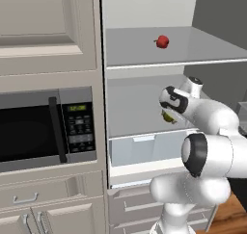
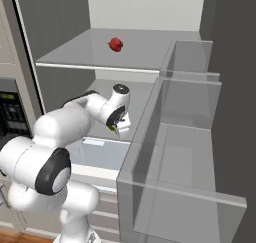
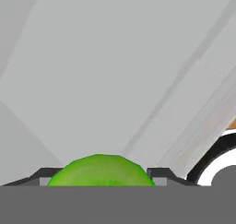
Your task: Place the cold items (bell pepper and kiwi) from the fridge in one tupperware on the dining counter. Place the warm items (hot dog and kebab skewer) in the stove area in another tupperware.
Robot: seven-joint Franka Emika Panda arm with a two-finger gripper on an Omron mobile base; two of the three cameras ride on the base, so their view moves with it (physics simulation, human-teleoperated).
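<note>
Fingertips (image 3: pixel 159 174) of the gripper (image 3: pixel 101 180) are clamped on the green kiwi (image 3: pixel 101 170), which should be drawn straight out over the middle fridge shelf (image 1: pixel 135 108), clear of the far red bell pepper (image 1: pixel 162 41).

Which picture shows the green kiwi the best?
The hand view: the kiwi sits big and bright green right between the two dark fingers, which are closed against its sides. In the left base view only a small greenish bit peeks out below the wrist, and in the right base view it's just a tiny speck.
</note>
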